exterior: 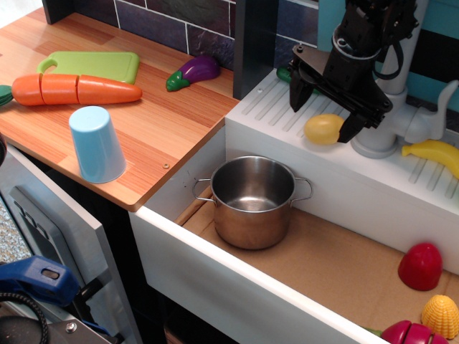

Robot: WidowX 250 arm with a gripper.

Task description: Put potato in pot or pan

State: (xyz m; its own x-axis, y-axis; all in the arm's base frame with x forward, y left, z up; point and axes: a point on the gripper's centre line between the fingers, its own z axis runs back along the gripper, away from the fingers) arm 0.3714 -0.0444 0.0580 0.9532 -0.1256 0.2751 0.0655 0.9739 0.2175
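The potato (323,129) is a small pale-yellow oval lying on the white ridged drainboard (272,104) behind the sink. My black gripper (325,115) hangs just above it, jaws open, with one finger to the potato's left and the other to its right. It holds nothing. The shiny steel pot (252,201) with two loop handles stands upright and empty in the sink basin, in front of and below the potato.
A yellow banana (434,154) and the white faucet (387,115) stand right of the gripper. A red toy (420,266) and a ridged yellow toy (439,316) lie in the basin. On the wooden counter are a blue cup (97,144), carrot (75,89), eggplant (193,72) and green board (93,64).
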